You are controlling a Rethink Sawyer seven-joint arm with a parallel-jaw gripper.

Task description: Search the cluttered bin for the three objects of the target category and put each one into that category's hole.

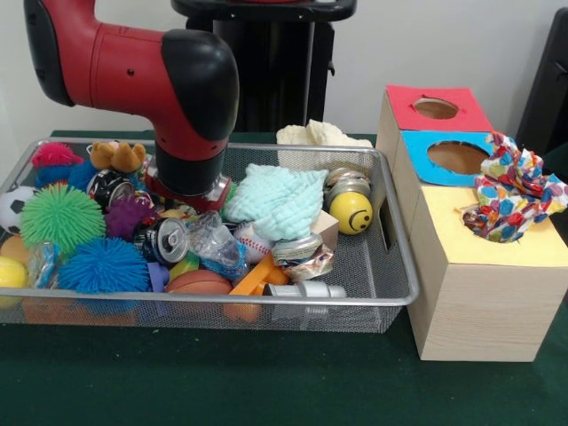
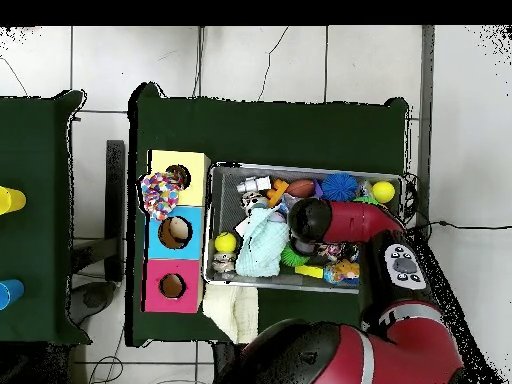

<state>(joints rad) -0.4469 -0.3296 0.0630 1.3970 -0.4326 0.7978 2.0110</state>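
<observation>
Down in the bin the gripper is sunk among the clutter, its lower end hidden behind the arm's black wrist in both views, so whether it is open or closed cannot be told. It is set just left of the mint-green cloth as seen from the front, with a dented can and a purple spiky ball close against it.

One target piece, a confetti-patterned cloth, is already draped in and over the hole of the yellow-topped box, partly hanging out. The other two cannot be picked out in the bin.

A wrong item could be caught, judging by how tightly things are packed around the wrist: the can or the green cloth might be dragged up. The draped cloth could also slip off the box if it is brushed.

Further out, a green spiky ball, a blue spiky ball, a smiley ball and an American football are crowded in. Blue-topped and red-topped boxes are lined up behind, with a cream cloth on the green counter.
</observation>
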